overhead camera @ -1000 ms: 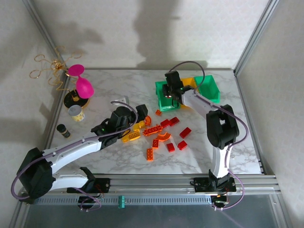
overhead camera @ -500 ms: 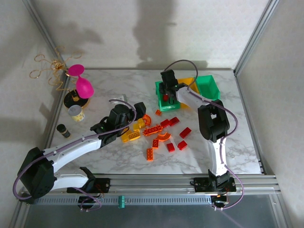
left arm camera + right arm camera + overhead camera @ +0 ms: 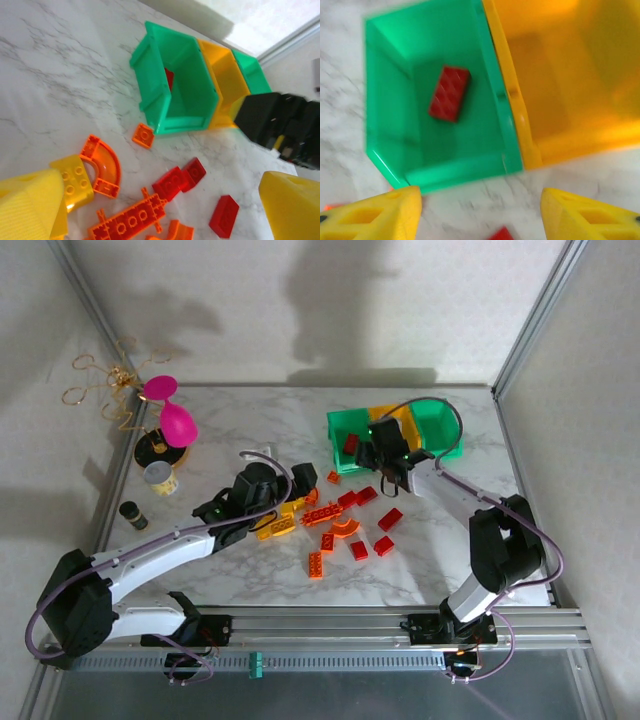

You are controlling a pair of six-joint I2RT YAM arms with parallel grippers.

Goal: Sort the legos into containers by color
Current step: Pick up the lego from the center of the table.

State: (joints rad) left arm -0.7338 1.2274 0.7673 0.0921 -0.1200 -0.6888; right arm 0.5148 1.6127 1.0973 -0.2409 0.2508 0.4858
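From above, the left claw (image 3: 300,485) hangs low over the middle of the counter (image 3: 480,530), at the left side of the scattered legos (image 3: 335,520). The right claw (image 3: 383,458) sits just before the near wall of the containers (image 3: 333,430), which stand toward the counter's far right corner in a row: green, yellow, green. One red brick (image 3: 351,443) lies in the left green bin. The other red, orange and yellow pieces lie loose between the two arms. A pink goblet (image 3: 170,415), a white cup (image 3: 160,478) and a small dark bottle (image 3: 133,514) stand along the left edge.

In the left wrist view, the left claw (image 3: 165,175) is spread wide and empty, with the legos (image 3: 135,215) on the marble between and beyond its yellow fingers (image 3: 30,200). An orange arch (image 3: 102,162) touches a yellow brick (image 3: 75,180). A small orange square (image 3: 143,135) lies just beside the containers (image 3: 195,95), and the red brick (image 3: 169,79) shows inside the nearest green bin.

In the right wrist view, the right claw (image 3: 479,192) is likewise released, nothing between its fingers (image 3: 375,215). It faces the containers (image 3: 445,165). The red brick (image 3: 449,93) lies flat on the green bin's floor, and the yellow bin sits to its right.
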